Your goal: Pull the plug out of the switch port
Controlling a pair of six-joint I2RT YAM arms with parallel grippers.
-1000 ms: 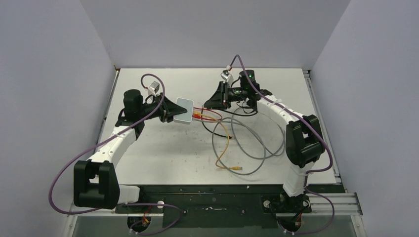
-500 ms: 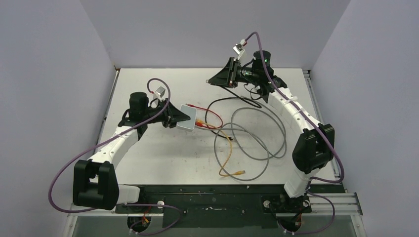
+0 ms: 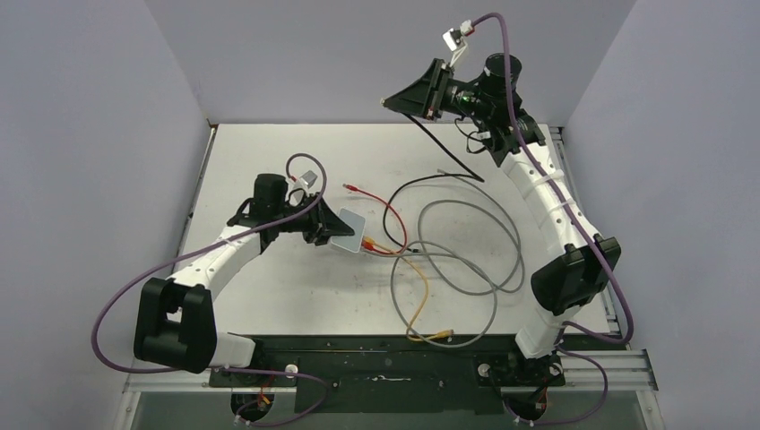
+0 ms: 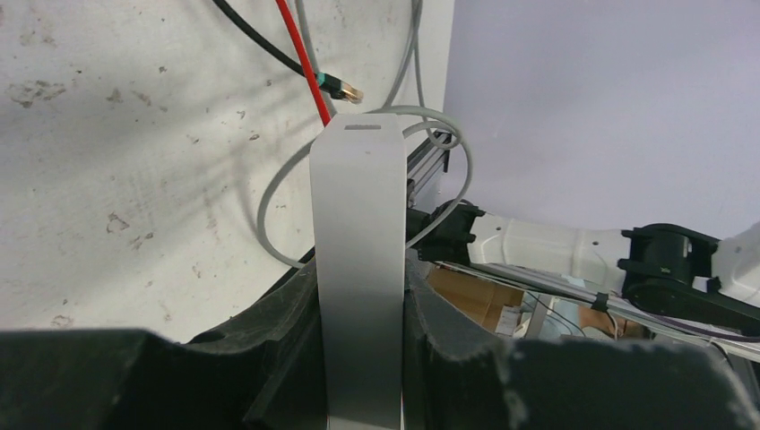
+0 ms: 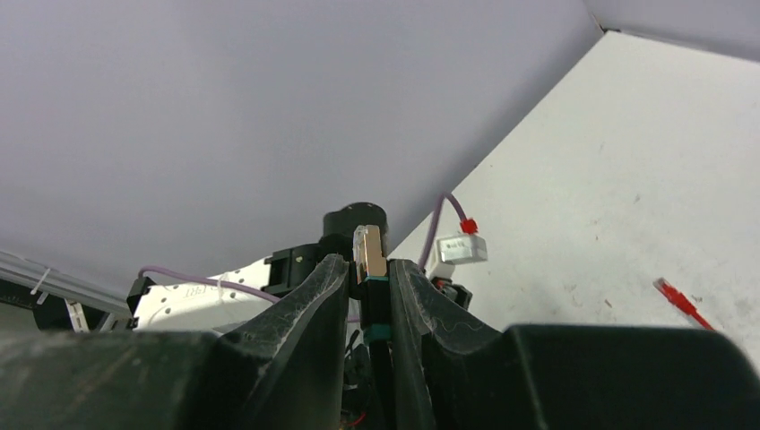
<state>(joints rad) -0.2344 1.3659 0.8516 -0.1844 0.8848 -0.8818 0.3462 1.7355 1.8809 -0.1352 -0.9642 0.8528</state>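
R gripper (image 3: 391,101), up high at the back, is clenched on the plug (image 5: 368,253). Plug's long axis runs along the fingers, tip twd 9 o'clock. Its black cable (image 3: 453,154) trails down to the table (image 3: 260,152). Switch box (image 3: 349,236) lies well apart, approx 7 o'clock from that claw. It's gripped tight in the L gripper (image 3: 332,228), w/ other cables (image 3: 387,215) entering its 4 o'clock edge. Plug looks out already, and the L arm's the nearer one.

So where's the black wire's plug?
Right wrist view: the plug sits pinched in the right gripper, high over the table's far edge, away from the switch.
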